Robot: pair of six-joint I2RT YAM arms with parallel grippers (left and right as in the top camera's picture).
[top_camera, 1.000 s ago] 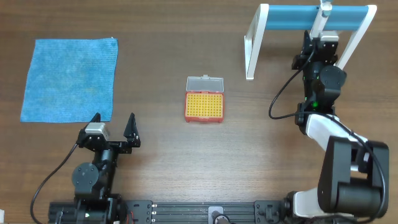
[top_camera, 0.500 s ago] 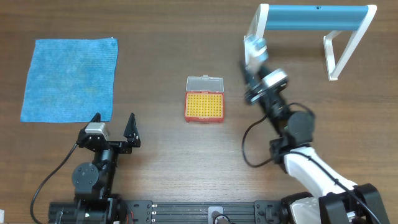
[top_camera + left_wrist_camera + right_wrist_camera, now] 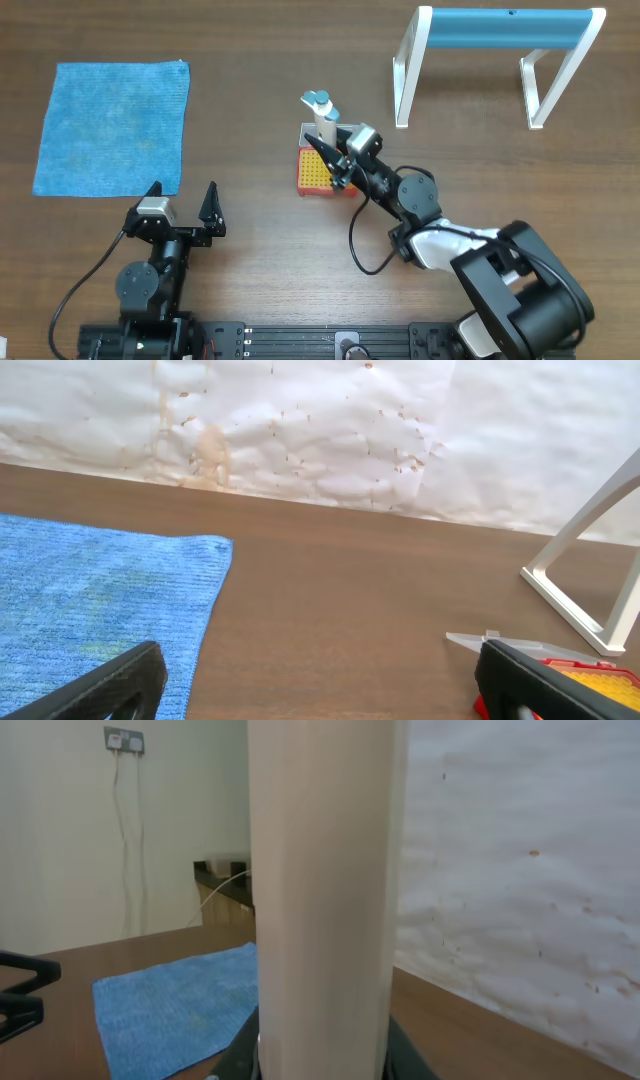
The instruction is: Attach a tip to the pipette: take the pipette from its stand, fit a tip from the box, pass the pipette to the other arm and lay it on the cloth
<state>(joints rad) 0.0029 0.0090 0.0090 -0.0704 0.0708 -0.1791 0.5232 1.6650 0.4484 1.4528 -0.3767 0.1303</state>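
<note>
right gripper [image 3: 332, 150] clenched on the pipette [image 3: 321, 108], above the tip box [image 3: 312, 178] near centre of the table [image 3: 260, 270] | left gripper [image 3: 183, 190] released, empty, at 8 o'clock | blue cloth [image 3: 112, 128] flat at 10 o'clock | pipette stand [image 3: 505, 27] at 1 o'clock

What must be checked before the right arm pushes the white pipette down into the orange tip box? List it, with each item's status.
1. Grip: the white pipette is clamped in the right gripper: ok.
2. Access: the orange tip box has its clear lid folded open and its yellow tips exposed: ok.
3. Alignment: the pipette's lower end sits over a tip: cannot tell, it is hidden.
4. Handover: the left gripper is open near its base, apart from the box: ok.
5. Drop spot: the blue cloth lies flat: ok.
</note>
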